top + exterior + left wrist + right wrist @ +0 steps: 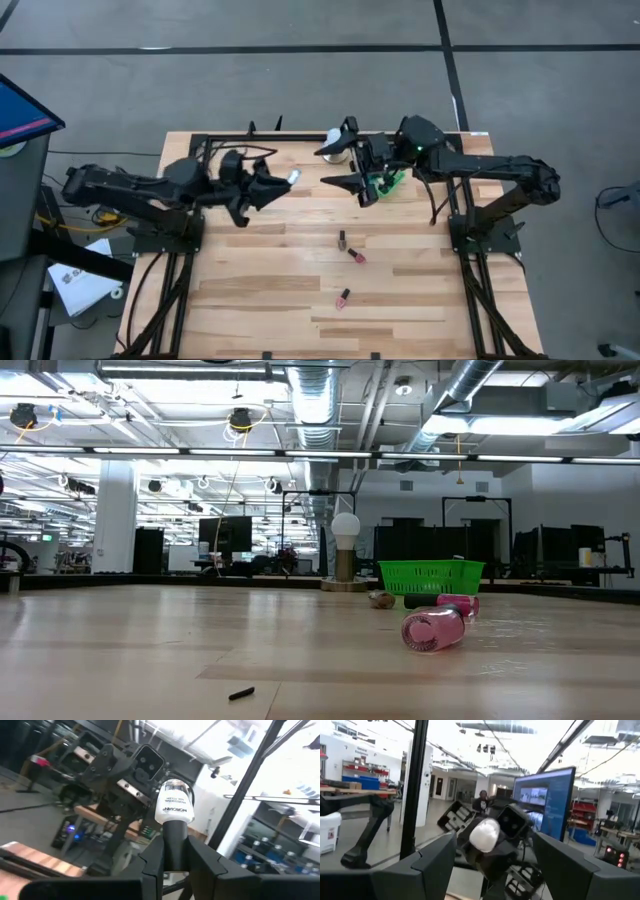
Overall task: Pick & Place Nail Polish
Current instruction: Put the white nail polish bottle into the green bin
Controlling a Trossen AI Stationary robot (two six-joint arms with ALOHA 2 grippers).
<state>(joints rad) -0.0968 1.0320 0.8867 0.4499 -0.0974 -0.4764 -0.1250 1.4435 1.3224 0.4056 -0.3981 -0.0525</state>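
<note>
My left gripper hangs above the table's left middle, shut on a white nail polish bottle with a black cap. Facing it from the right, my right gripper stands open, a short gap away from the bottle's white end, touching nothing. Three more nail polish bottles lie on their sides on the table: a dark one, a pink one and another pink one. A green basket stands on the table below my right wrist. My left gripper pinches the bottle's black cap between its two fingers. The fingers come about level from the table's left and lie along the bottle. The white body sticks out past the fingertips toward my right gripper, tilted slightly up, clear of the table.
A white-domed object on a metal base stands at the far edge beside the basket. In the low view a pink bottle lies in front of the basket. A small dark scrap lies on the near boards. A black frame rims the table.
</note>
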